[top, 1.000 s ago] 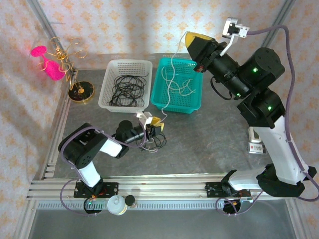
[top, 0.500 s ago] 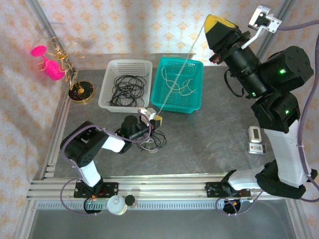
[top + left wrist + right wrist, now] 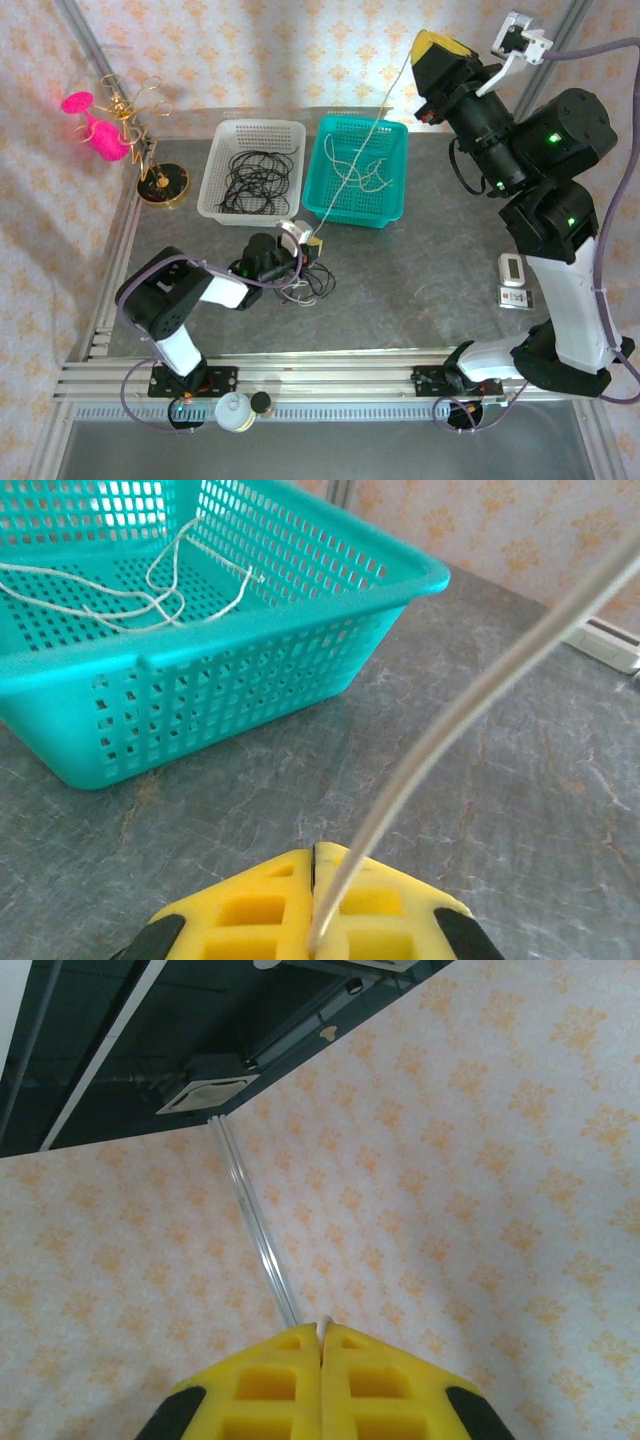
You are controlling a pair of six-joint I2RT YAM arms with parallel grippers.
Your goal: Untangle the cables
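A whitish cable runs taut from my right gripper, raised high above the back of the table, down to my left gripper low over the table in front of the teal basket. Both grippers are shut on it. In the left wrist view the whitish cable leaves the closed yellow fingers and slants up to the right. The right wrist view has the cable's end poking out at the seam of the closed fingers. A loose black cable tangle lies on the table just beside the left gripper.
A teal basket holding whitish cords stands at the back centre, also in the left wrist view. A white basket of black cords is left of it. A gold stand with pink pieces sits far left. Two small white devices lie at the right.
My right gripper rose from over the teal basket up and to the right, drawing the whitish cable taut. The left gripper shifted slightly and closed on the cable.
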